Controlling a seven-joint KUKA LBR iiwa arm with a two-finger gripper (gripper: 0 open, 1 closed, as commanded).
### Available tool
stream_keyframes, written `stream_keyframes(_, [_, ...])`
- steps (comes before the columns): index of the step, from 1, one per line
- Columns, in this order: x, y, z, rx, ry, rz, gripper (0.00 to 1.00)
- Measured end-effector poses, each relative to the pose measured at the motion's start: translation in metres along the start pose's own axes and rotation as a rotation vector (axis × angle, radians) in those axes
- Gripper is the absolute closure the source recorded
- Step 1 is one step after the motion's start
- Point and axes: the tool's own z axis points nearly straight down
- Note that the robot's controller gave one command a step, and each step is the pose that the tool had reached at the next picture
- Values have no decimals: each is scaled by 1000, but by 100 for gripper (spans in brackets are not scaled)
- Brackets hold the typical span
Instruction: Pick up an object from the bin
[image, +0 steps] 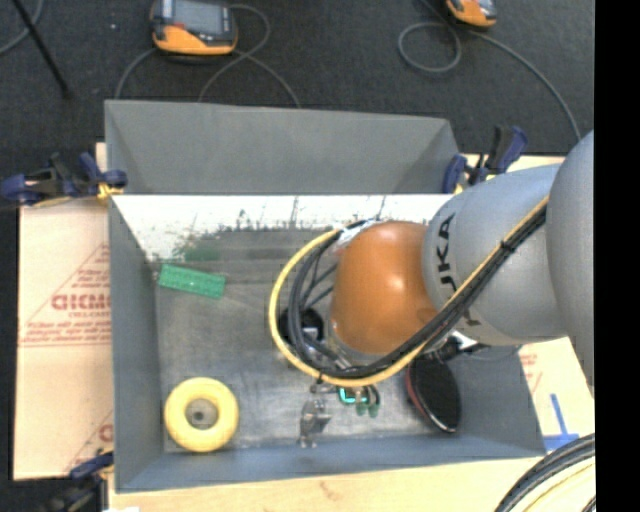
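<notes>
My gripper (314, 420) reaches down below the orange wrist cover to the bin floor near the front wall, about at the middle. Just to its right lies a small green and dark thing (360, 400), partly hidden under the wrist. A black oval thing with a reddish rim (436, 394) lies further right, by the bin's right wall. A yellow roll with a grey core (202, 414) lies flat in the front left corner, well to the left of the gripper.
A flat green block (191, 281) lies at the back left of the bin floor. The arm and its cable loop cover the right half of the bin. Bare floor stretches between the yellow roll and the gripper.
</notes>
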Motion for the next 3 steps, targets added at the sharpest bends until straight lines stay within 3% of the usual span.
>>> stream_keyframes(1, [-2, 0, -4, -1, -8, 3, 0])
stream_keyframes(2, [-14, -53, 46, 0, -14, -21, 0])
stream_keyframes(3, [-13, -82, 69, 0, -11, 25, 0])
